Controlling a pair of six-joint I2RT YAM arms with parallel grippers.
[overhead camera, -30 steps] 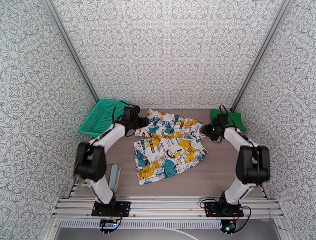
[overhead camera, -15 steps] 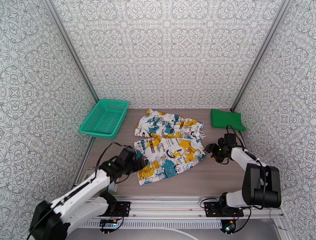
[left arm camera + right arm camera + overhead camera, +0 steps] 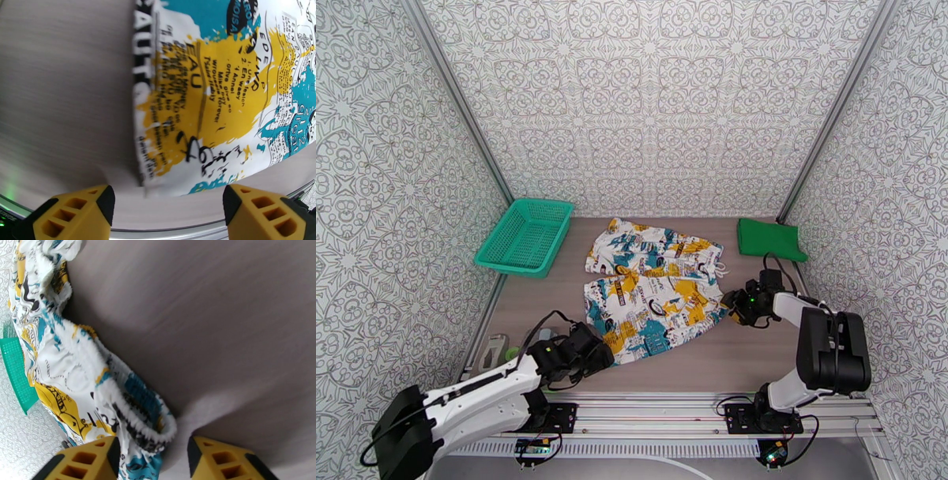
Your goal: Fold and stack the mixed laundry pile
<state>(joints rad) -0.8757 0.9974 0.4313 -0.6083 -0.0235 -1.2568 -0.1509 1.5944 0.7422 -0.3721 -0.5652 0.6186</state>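
A grey wood-grain counter (image 3: 758, 355) sits inside a booth of white walls with a grey ornamental pattern (image 3: 656, 103).

Nearest the arm bases, the left pincer (image 3: 591, 355) hangs low at the near-left corner of the white cloth garment with teal, yellow and black print (image 3: 656, 292). In the left wrist view its yellow fingers stand wide apart and released (image 3: 166, 199), and the hem corner of the print (image 3: 221, 98) lies just ahead of them, ungripped.

Further back on the right, the right pincer (image 3: 733, 304) meets the garment's right edge. Its wrist view shows the jaws parted (image 3: 153, 451) with the ruffled elastic band (image 3: 79, 386) reaching just into the gap, not pinched.

The printed garment lies spread flat in the middle of the counter, not yet folded. At the far right corner lies the plain bright green shirt (image 3: 768, 238) as a compact rectangle, apparently already folded. A teal-green plastic mesh basket (image 3: 525, 235) sits at the far left.

I judge the task about half done. Folding the printed piece and stacking the two garments remain.
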